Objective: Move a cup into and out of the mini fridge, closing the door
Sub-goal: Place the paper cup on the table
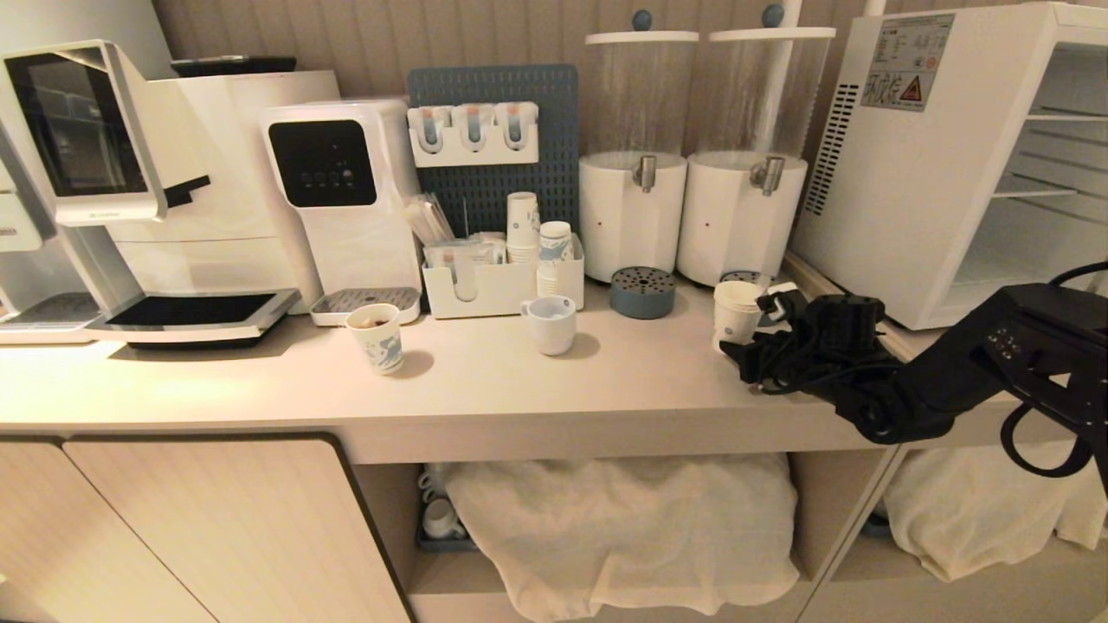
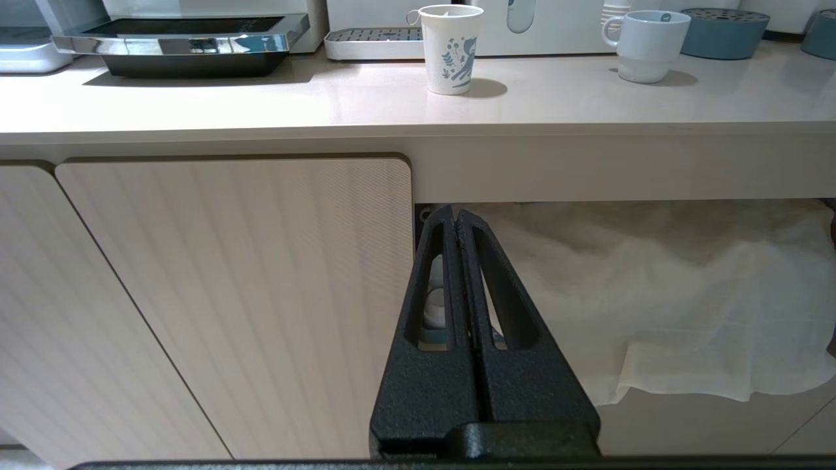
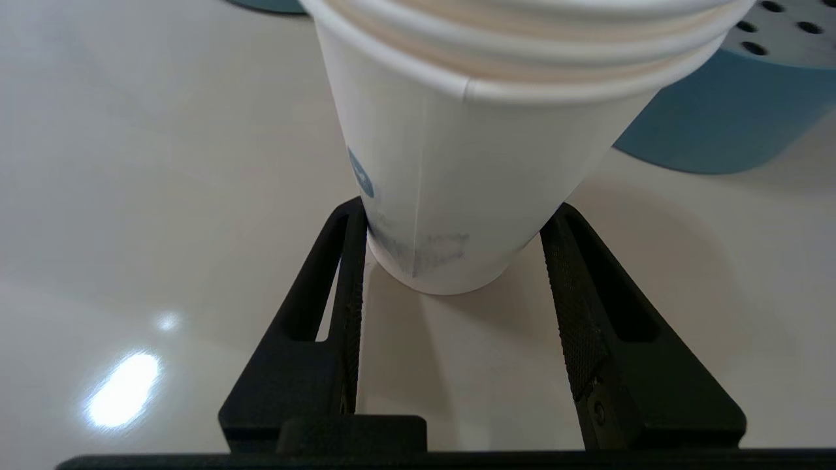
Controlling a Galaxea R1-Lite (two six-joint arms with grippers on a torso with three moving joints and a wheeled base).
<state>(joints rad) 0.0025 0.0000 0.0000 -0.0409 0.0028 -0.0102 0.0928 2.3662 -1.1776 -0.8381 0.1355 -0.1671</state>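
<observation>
In the lower right of the head view the right gripper point(image 1: 736, 346) has its jaws about half open around the base of the tall white paper cup with a small round blue logo point(image 1: 737, 315); the right wrist view shows both fingers point(image 3: 349, 261) at the cup's sides, and I cannot tell if they lift it. The cup is light, so a weak or low grip may let it tip. The left gripper point(image 2: 457, 225) hangs with its jaws shut below the pale counter point(image 1: 485, 381). Further back, upper right, the white boxy mini fridge point(image 1: 900, 173) shows bare wire shelves (its door is not visible).
</observation>
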